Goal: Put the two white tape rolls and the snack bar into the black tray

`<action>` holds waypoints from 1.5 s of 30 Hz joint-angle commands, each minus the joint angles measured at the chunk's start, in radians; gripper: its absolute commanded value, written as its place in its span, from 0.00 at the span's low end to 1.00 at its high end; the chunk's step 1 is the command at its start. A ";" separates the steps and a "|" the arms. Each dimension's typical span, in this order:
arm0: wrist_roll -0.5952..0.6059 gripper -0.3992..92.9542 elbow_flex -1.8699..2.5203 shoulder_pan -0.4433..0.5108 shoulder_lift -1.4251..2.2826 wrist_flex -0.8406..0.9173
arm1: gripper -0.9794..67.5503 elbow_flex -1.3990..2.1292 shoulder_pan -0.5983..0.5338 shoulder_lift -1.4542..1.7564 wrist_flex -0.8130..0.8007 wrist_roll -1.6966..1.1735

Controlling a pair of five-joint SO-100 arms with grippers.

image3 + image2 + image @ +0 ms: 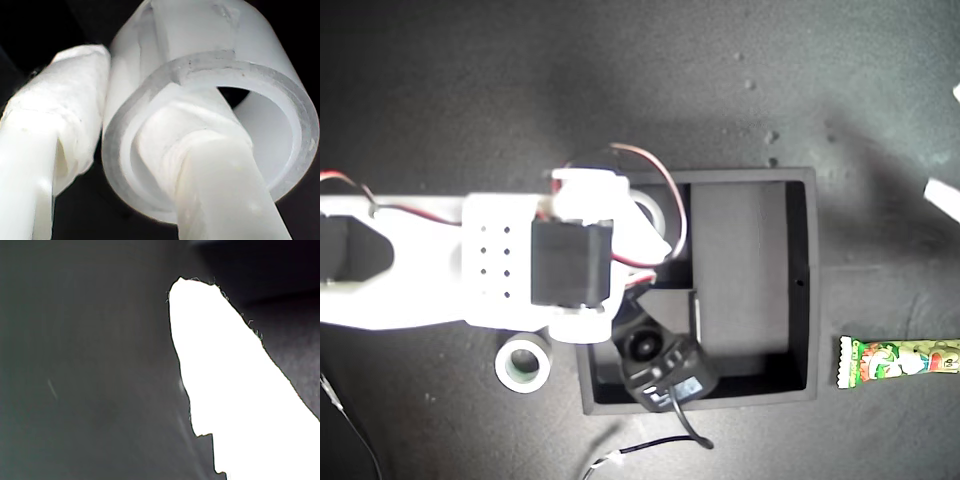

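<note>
The black tray lies in the middle of the exterior view. My second gripper reaches over its left part from the exterior view's left and is shut on the plain white tape roll, above a small compartment. The second wrist view shows one finger through the roll's hole and the other finger outside its wall. The thicker tape roll with a greenish core rests on the table just left of the tray. The snack bar lies at the exterior view's right. Of my first gripper only one white finger shows.
The second arm's black wrist camera and its cable hang over the tray's lower left corner in the exterior view. White parts of an arm show at that view's right edge. The surface is a dark mat.
</note>
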 commanded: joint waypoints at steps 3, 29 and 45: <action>-0.002 0.02 -0.110 0.018 -0.023 0.017 | 0.59 -0.186 -0.169 -0.012 0.072 -0.353; -0.339 0.12 0.626 0.120 0.899 0.017 | 0.50 -1.063 -0.557 -1.201 0.422 0.402; -0.620 0.22 1.407 0.439 1.015 -0.568 | 0.52 -0.623 -0.807 -1.226 0.186 1.304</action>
